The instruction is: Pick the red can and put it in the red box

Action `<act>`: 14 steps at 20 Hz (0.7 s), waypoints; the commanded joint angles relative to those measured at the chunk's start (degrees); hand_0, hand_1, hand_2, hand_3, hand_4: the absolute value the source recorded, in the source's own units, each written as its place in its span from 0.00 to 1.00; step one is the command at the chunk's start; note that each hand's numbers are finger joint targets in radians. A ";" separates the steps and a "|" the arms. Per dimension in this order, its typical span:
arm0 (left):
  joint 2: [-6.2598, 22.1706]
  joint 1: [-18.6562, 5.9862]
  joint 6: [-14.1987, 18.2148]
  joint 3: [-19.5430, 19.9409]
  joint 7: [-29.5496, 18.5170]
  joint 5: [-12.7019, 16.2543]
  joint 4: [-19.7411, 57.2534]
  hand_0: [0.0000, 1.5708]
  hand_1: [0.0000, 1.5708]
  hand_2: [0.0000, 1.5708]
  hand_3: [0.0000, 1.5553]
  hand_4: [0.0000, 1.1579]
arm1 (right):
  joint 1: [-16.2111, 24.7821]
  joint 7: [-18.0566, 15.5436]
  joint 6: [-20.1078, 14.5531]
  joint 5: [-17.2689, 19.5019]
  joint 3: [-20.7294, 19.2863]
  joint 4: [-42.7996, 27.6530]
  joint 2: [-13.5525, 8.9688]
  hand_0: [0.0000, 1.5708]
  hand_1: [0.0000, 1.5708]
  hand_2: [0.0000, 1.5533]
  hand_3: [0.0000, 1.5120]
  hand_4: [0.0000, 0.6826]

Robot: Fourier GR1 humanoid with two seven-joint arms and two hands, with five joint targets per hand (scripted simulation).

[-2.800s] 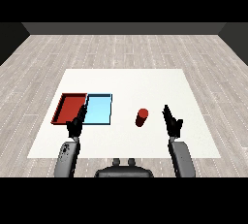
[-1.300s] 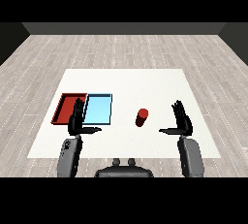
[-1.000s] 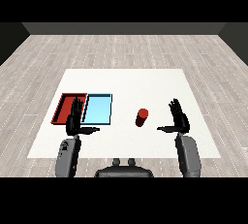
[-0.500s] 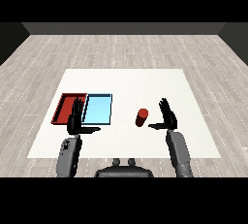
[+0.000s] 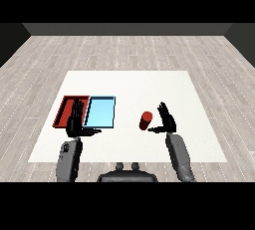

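On the white table (image 5: pixel 174 87) the right hand (image 5: pixel 167 120), fingers spread, sits just beside the upright can (image 5: pixel 146 120); the left hand (image 5: pixel 76 121) hangs open over the red tray (image 5: pixel 64 110).

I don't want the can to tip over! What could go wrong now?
The open right hand is right beside the upright red can, so a sideways bump might topple it. The left hand hovers at the red tray and could get in the way of the drop.

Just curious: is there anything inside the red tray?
The red tray shows only its bare floor where visible. The left hand hovers over its right near corner, its fingers straight, covering that part. The red can stands on the table.
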 commanded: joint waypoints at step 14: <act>1.45 2.07 -2.04 1.11 -1.60 0.81 -0.41 0.00 0.00 0.00 0.00 0.00 | -5.83 -1.67 0.21 -2.21 -0.50 10.25 0.11 0.00 0.00 0.00 0.00 0.00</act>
